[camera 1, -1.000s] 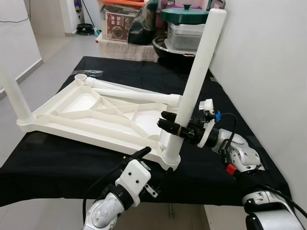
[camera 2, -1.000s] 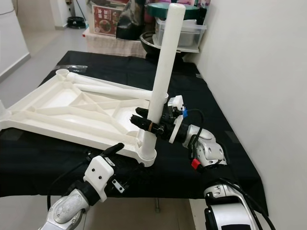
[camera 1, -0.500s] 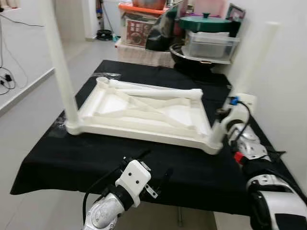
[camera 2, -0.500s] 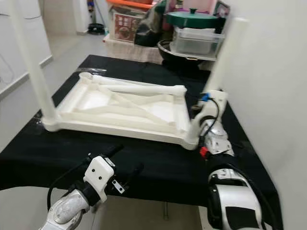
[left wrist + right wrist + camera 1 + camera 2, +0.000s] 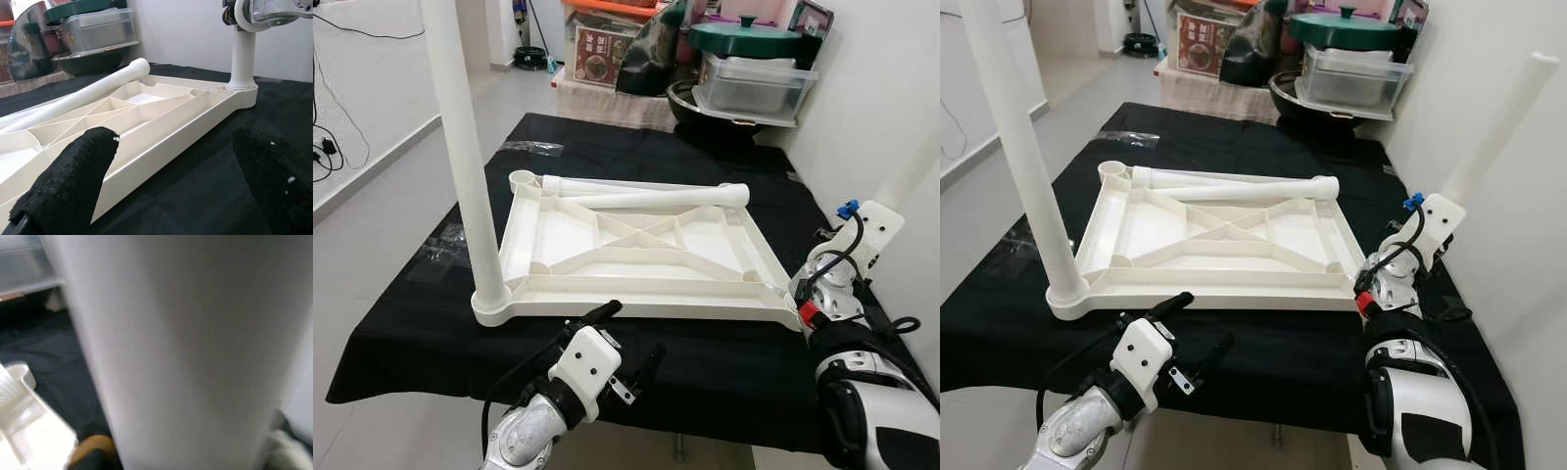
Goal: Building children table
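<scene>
An upturned white table top (image 5: 636,294) lies on the black-covered table. One white leg (image 5: 470,176) stands upright in its front left corner. Two loose legs (image 5: 646,196) lie along its far edge. Another leg (image 5: 1503,122) rises from the front right corner and leans right against the wall. My right gripper (image 5: 1383,277) is shut on it low down, with its fingers hidden behind the wrist. In the right wrist view that leg (image 5: 186,347) is a close blur. My left gripper (image 5: 626,335) hangs open above the cloth just in front of the white table top, its fingers (image 5: 73,181) wide apart and empty.
A green-lidded pot (image 5: 744,39), a clear container (image 5: 754,83) and boxes crowd the table's far end. A white wall runs close along the right side. A plastic wrapper (image 5: 524,147) lies on the cloth (image 5: 724,372) at far left. Open floor is on the left.
The table top has swung round on the cloth and now sits square to the front edge. My right gripper moved right with its leg, which now leans right. The camera also shifted.
</scene>
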Controlling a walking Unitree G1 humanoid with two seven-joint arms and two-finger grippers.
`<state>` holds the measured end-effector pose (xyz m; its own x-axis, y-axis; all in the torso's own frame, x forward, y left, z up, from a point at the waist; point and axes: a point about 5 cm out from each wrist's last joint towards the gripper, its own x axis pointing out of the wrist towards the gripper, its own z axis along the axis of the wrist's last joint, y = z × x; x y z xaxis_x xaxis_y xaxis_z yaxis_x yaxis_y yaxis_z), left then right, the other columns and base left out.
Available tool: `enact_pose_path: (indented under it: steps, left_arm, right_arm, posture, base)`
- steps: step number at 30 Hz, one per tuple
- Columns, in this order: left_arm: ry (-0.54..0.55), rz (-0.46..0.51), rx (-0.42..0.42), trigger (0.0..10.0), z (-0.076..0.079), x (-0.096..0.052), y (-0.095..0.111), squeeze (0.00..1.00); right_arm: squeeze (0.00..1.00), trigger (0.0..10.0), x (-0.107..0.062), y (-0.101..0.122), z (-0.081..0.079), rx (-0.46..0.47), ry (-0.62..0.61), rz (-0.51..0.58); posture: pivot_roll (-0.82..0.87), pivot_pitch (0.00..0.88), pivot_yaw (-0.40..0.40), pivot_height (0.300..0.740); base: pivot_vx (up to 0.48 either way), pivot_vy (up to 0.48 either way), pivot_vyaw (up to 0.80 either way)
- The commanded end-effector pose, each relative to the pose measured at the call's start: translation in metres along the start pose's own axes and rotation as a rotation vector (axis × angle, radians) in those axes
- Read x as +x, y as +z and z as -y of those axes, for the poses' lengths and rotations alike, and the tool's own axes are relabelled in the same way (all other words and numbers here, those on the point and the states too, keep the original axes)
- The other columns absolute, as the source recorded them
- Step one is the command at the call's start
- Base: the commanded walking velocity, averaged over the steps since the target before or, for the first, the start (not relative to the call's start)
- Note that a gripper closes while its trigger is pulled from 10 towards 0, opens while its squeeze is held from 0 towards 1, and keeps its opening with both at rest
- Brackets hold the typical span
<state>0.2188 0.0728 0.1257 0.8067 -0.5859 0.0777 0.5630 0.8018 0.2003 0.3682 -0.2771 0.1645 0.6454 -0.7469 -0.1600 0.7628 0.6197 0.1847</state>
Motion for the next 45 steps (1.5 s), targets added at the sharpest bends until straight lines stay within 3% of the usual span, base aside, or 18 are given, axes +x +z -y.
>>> enact_pose_path:
  steps: [1,11,12,18,25,26,28,29,32,33,35,36,40,41,42,43,44,45]
  left_arm:
    - [-0.001,-0.014,-0.002,10.0,0.001,-0.001,-0.003,0.00]
    - [-0.003,-0.014,-0.004,10.0,0.001,-0.001,-0.003,0.00]
    - [-0.002,-0.015,-0.004,10.0,0.001,-0.001,-0.003,0.00]
    - [-0.002,-0.018,-0.006,10.0,0.002,-0.002,-0.003,0.00]
    - [-0.003,-0.019,-0.007,10.0,0.002,-0.003,-0.003,0.00]
    - [-0.004,-0.021,-0.010,10.0,0.002,-0.003,-0.003,0.00]
    - [-0.004,-0.021,-0.010,10.0,0.002,-0.003,-0.003,0.00]
    - [-0.004,-0.022,-0.012,10.0,0.003,-0.004,-0.003,0.00]
    - [-0.004,-0.022,-0.012,10.0,0.003,-0.004,-0.003,0.00]
    - [-0.004,-0.023,-0.014,10.0,0.003,-0.004,-0.003,0.00]
    - [-0.004,-0.023,-0.014,10.0,0.003,-0.004,-0.003,0.00]
    - [-0.003,-0.025,-0.018,10.0,0.004,-0.004,-0.003,0.00]
    - [-0.003,-0.025,-0.019,10.0,0.004,-0.004,-0.003,0.00]
    - [-0.002,-0.026,-0.020,10.0,0.004,-0.004,-0.003,0.00]
    - [-0.002,-0.026,-0.020,10.0,0.004,-0.004,-0.003,0.00]
    - [0.000,-0.026,-0.020,10.0,0.004,-0.004,-0.003,0.00]
    - [0.000,-0.026,-0.020,10.0,0.004,-0.004,-0.003,0.00]
    - [0.000,-0.026,-0.019,10.0,0.003,-0.004,-0.003,0.00]
  right_arm:
    - [1.00,10.0,0.000,-0.027,0.015,-0.010,-0.068,-0.118]
    - [1.00,10.0,-0.007,-0.028,0.010,-0.018,-0.058,-0.078]
    - [0.00,10.0,-0.011,-0.033,0.008,-0.023,-0.008,-0.082]
    - [0.00,10.0,-0.029,-0.050,0.008,-0.039,0.118,-0.096]
    - [0.00,10.0,-0.037,-0.056,0.010,-0.044,0.146,-0.108]
    - [0.00,10.0,-0.050,-0.064,0.013,-0.049,0.197,-0.136]
    - [0.00,10.0,-0.050,-0.064,0.013,-0.049,0.197,-0.136]
    - [0.00,10.0,-0.063,-0.069,0.016,-0.067,0.274,-0.150]
    - [0.00,10.0,-0.063,-0.069,0.016,-0.067,0.274,-0.150]
    - [0.00,10.0,-0.076,-0.073,0.016,-0.128,0.431,-0.181]
    - [0.00,10.0,-0.076,-0.073,0.016,-0.128,0.431,-0.181]
    - [0.00,10.0,-0.086,-0.082,0.024,-0.211,0.609,-0.292]
    - [0.00,10.0,-0.090,-0.083,0.024,-0.229,0.678,-0.320]
    - [0.00,10.0,-0.099,-0.082,0.016,-0.214,0.837,-0.353]
    - [0.00,10.0,-0.099,-0.082,0.016,-0.214,0.837,-0.353]
    - [0.00,10.0,-0.110,-0.080,0.008,-0.234,1.017,-0.373]
    - [0.00,10.0,-0.110,-0.080,0.008,-0.234,1.017,-0.373]
    - [0.00,10.0,-0.121,-0.073,0.001,-0.270,1.221,-0.394]
  posture:
    - [0.12,0.000,-0.118,0.740]
    - [0.11,0.000,-0.118,0.740]
    - [0.11,0.000,-0.119,0.740]
    - [0.10,0.000,-0.112,0.740]
    - [0.10,0.000,-0.111,0.740]
    - [0.09,0.000,-0.108,0.740]
    - [0.09,0.000,-0.108,0.740]
    - [0.09,0.000,-0.111,0.740]
    - [0.09,0.000,-0.111,0.740]
    - [0.08,0.000,-0.112,0.740]
    - [0.08,0.000,-0.112,0.740]
    - [0.07,0.000,-0.113,0.740]
    - [0.07,0.000,-0.113,0.740]
    - [0.08,0.000,-0.115,0.740]
    - [0.08,0.000,-0.115,0.740]
    - [0.08,0.000,-0.112,0.740]
    - [0.08,0.000,-0.112,0.740]
    - [0.08,0.000,-0.114,0.740]
  base:
    - [0.000,0.000,0.00]
    - [0.000,0.000,0.00]
    - [0.000,0.000,0.00]
    - [0.000,0.000,0.00]
    - [0.000,0.000,0.00]
    - [0.000,0.000,0.00]
    - [0.000,0.000,0.00]
    - [0.000,0.000,0.00]
    - [0.000,0.000,0.00]
    - [0.000,0.000,0.00]
    - [0.000,0.000,0.00]
    - [0.000,0.000,0.00]
    - [0.000,0.000,0.00]
    - [0.000,0.000,0.00]
    - [0.000,0.000,0.00]
    - [0.000,0.000,0.00]
    - [0.000,0.000,0.00]
    - [0.000,0.000,0.00]
